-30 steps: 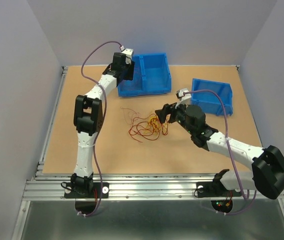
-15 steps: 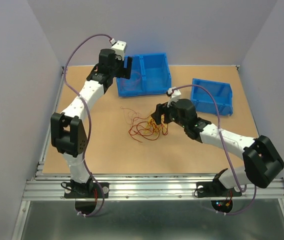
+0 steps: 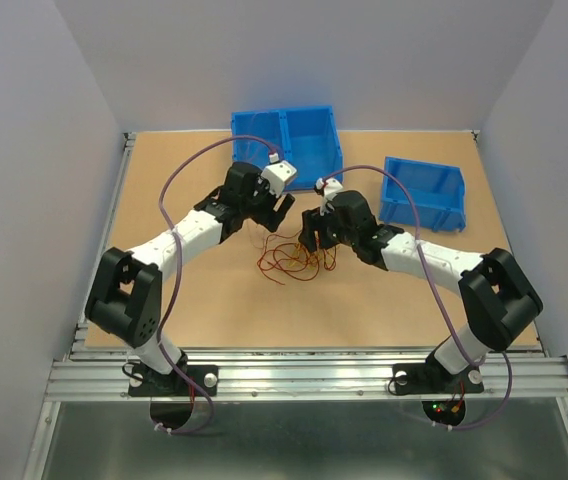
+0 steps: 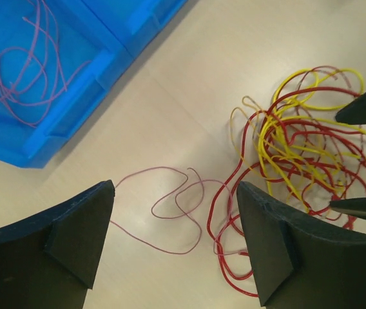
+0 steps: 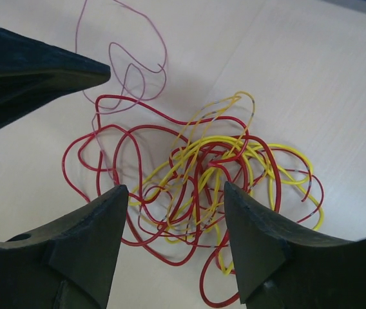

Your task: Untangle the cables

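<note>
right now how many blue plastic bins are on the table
3: the left blue plastic bin and the middle one abut at the far edge, possibly one divided unit; the right bin sits apart.

Two arms, three blue bins, one cable tangle.

Table: tan wooden top carried everything.
Centre: red and yellow cable tangle lay flat.
Beside tangle: thin pink cable, loosely looped.
Far edge: two-compartment blue bin.
Far right: single blue bin.
</note>
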You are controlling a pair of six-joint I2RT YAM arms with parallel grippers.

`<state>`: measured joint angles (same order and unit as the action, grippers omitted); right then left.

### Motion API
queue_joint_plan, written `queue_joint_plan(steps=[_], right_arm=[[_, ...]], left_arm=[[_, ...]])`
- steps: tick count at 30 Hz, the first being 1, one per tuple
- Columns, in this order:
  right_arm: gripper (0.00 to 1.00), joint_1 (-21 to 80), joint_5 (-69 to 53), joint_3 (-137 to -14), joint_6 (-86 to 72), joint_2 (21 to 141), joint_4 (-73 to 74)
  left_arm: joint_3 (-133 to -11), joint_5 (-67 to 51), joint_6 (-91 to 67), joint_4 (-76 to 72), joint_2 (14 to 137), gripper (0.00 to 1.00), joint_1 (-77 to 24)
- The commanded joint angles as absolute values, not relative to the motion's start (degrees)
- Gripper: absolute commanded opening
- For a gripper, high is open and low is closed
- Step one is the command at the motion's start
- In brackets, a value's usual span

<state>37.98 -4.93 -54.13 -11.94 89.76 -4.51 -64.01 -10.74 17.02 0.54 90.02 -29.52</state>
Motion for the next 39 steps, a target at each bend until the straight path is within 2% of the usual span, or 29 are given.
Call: queue_joint_plan(steps=[1, 2, 5, 12, 21, 27, 32, 35, 36, 39], right_arm=[[0.63, 38.58, -0.27, -58.01, -12.73, 90.26, -3.43], [0.58, 38.50, 2.43, -57.75, -13.35, 89.83, -3.51], [0.55, 38.50, 1.94, -57.39, -14.24, 89.56, -3.52], [0.55, 38.50, -2.00, -58.97, -12.40, 91.93, -3.34], [0.55, 38.50, -6.06, -63.01, -11.43, 97.19, -2.90], [0.31, 38.50, -4.57, -65.92, -11.60, 100.63, -0.70], [0.27, 38.58, -5.19, -65.04, -10.64, 100.11, -0.18], [0.04, 38.50, -3.44, -63.99, -10.72, 98.36, -0.18], [0.00, 38.50, -2.73, -63.55, -10.90, 97.74, -0.18], [0.01, 38.58, -2.29, -62.15, -11.34, 94.93, -0.18]], left_arm=[[-64.95, -11.43, 19.51, -0.71, 93.59, 0.81, -29.62], [-65.56, -10.90, 19.34, -0.27, 94.82, 0.78, -29.88], [-66.53, -8.36, 18.46, 0.43, 95.97, 0.76, -30.50], [-67.50, -6.25, 18.63, 4.04, 96.24, 0.68, -32.08], [-66.18, -5.01, 18.28, 3.34, 92.73, 0.67, -32.17], [-66.53, -4.83, 18.11, 3.95, 92.90, 0.66, -32.17], [-66.53, -5.71, 17.84, 4.66, 92.73, 0.66, -32.25], [-66.01, -6.33, 18.28, 5.01, 92.55, 0.65, -32.26], [-65.92, -6.50, 18.54, 5.10, 92.55, 0.65, -32.34], [-65.57, -7.73, 19.25, 5.54, 92.46, 0.61, -32.78]])
